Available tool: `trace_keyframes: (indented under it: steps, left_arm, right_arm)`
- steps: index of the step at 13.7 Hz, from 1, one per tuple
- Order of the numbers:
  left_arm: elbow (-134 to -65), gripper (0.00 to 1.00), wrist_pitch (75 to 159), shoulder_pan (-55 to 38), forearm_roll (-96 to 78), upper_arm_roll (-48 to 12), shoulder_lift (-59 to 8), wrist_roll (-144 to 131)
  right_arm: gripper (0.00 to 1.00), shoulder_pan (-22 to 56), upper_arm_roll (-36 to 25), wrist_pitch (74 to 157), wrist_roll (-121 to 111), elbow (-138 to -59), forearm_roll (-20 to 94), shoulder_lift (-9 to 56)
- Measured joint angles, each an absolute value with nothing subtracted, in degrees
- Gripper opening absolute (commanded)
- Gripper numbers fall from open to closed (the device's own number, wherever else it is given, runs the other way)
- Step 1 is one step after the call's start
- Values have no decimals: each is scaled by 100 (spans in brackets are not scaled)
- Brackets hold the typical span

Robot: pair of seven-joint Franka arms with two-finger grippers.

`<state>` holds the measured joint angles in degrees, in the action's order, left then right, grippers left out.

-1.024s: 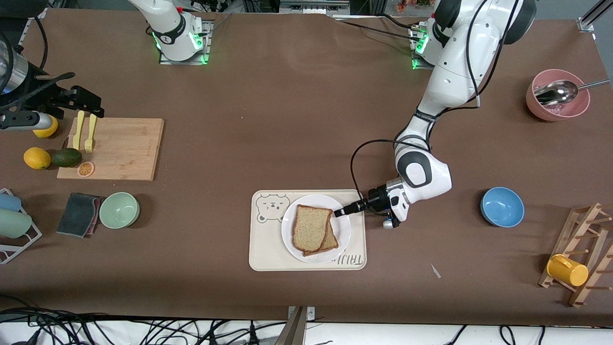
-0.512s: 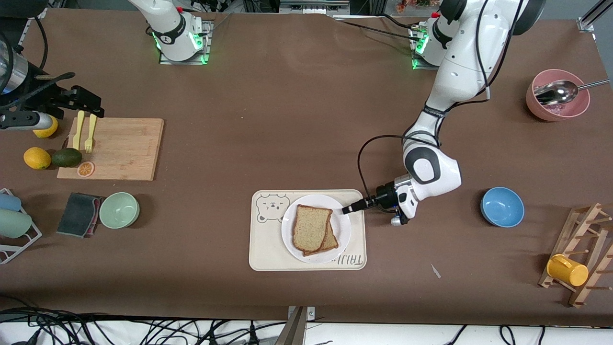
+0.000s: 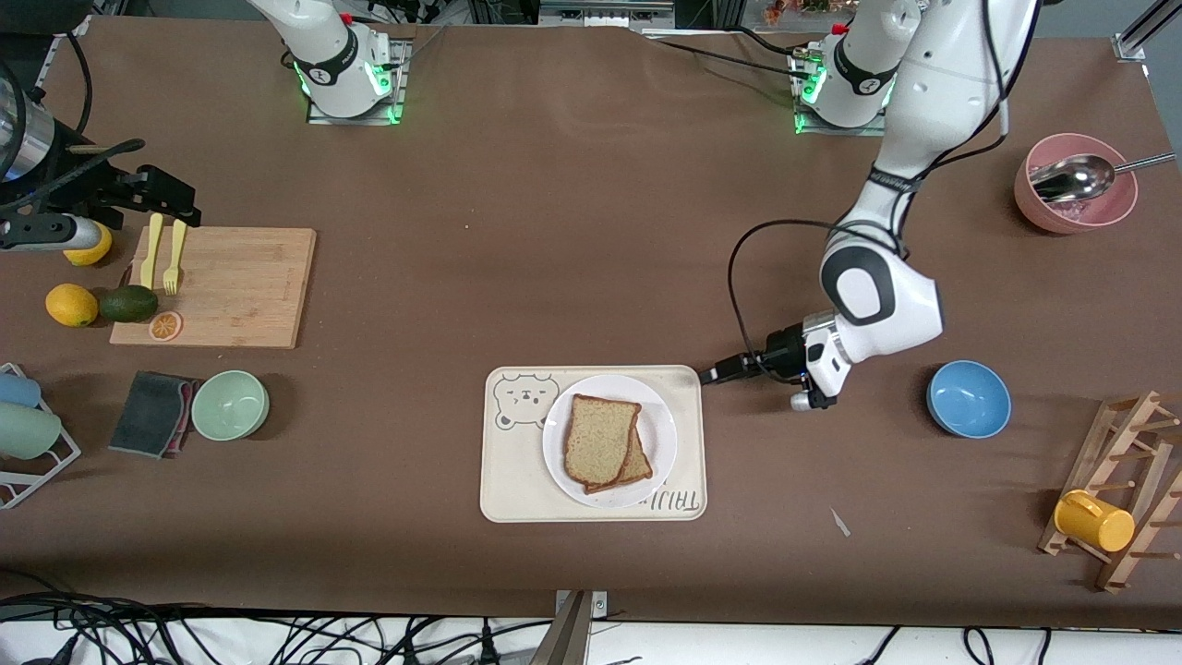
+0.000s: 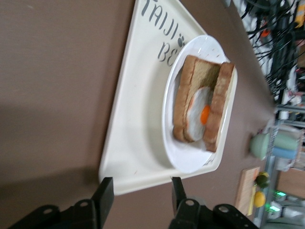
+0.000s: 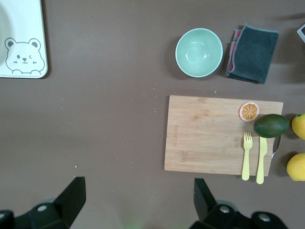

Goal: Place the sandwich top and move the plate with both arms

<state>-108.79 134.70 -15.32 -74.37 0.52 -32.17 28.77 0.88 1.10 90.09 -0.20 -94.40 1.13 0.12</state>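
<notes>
The sandwich top (image 3: 598,436) lies on a lower bread slice on the white plate (image 3: 663,434). The plate stands on a cream tray (image 3: 517,485) with a bear drawing. In the left wrist view the sandwich top (image 4: 223,102) leans over a fried egg (image 4: 199,114) on the plate (image 4: 172,148). My left gripper (image 3: 713,375) (image 4: 140,195) hangs low and open, with nothing in it, just off the tray's edge at the left arm's end. My right gripper (image 5: 138,200) is open and empty, high over bare table; the front view shows it at the left edge.
A blue bowl (image 3: 968,398), a pink bowl with a spoon (image 3: 1076,185) and a mug rack (image 3: 1122,485) stand toward the left arm's end. A cutting board (image 3: 222,286), green bowl (image 3: 230,405) and dark cloth (image 3: 150,413) lie toward the right arm's end.
My left gripper has drawn back from the plate's rim, off the tray toward the left arm's end, and its jaws have spread a little. The bread and the plate have not moved.
</notes>
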Motion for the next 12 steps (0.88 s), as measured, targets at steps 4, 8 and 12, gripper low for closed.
trace_keyframes:
  steps: [4,8,12]
  left_arm:
    - [-11560,100,13231,-1125,-4902,53,-1908,1473]
    - [-11732,100,12377,-861,-3220,51,-1044,733]
    - [-11678,100,11534,-666,-1607,-43,-360,310]
  right_arm:
    - [100,88,110,9009,-19,-9438,113,12]
    - [100,88,110,9009,-19,-9438,113,12]
    - [100,88,110,9009,-19,-9437,113,12]
